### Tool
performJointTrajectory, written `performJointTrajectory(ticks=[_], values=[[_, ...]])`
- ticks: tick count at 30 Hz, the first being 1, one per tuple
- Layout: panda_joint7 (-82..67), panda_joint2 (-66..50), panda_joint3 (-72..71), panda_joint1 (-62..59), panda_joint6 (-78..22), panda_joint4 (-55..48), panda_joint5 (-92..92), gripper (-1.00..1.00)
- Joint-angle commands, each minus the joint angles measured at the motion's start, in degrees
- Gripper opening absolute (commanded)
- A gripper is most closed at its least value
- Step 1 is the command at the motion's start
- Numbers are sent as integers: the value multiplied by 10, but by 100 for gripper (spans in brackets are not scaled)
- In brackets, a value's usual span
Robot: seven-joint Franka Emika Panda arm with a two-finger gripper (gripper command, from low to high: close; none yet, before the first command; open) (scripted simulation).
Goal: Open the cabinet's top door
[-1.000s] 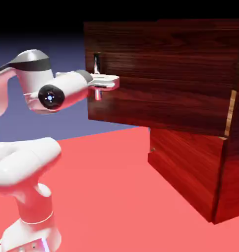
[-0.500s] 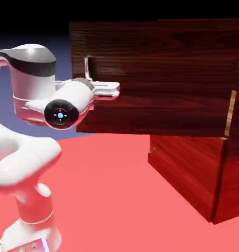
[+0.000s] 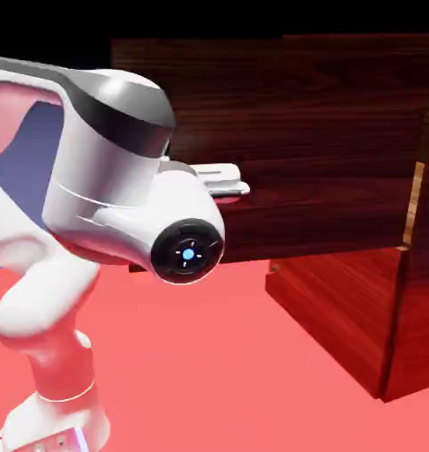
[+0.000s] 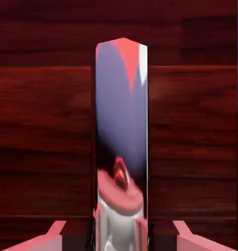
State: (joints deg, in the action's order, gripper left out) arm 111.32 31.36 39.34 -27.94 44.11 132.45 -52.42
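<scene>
"Where is the top door (image 3: pixel 297 150) now?"

"It is seen swung out from the cabinet (image 3: pixel 419 291), above the lower panel (image 3: pixel 328 309), with its free edge towards the exterior view's left. It can be judged well open; whether that is enough cannot be told."

"And the fingers (image 4: pixel 162 238)?"

"They are clenched on the polished metal handle (image 4: pixel 121 108), one on either side."

"What could go wrong?"

"The grip could be lost. The handle is smooth, and if the door's arc is not followed by the hand, the fingers could be slid along the bar or twisted off it."

"Could the hinge side be troubled?"

"Yes. If a straight pull is made, or the door is forced past its limit, the hinge could be strained and the arm (image 3: pixel 112 168) stalled."

"And the release?"

"If the fingers are drawn away before being fully parted, the handle could be snagged and the door dragged. If the hand is backed off sideways, the door could be nudged towards closing."
</scene>
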Motion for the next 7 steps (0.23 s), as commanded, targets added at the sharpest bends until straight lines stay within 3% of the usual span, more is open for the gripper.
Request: performJointTrajectory(ticks=[1, 7], values=[[-12, -21, 14, 12, -17, -20, 8, -100], [-88, -137, 87, 72, -110, -129, 41, -100]])
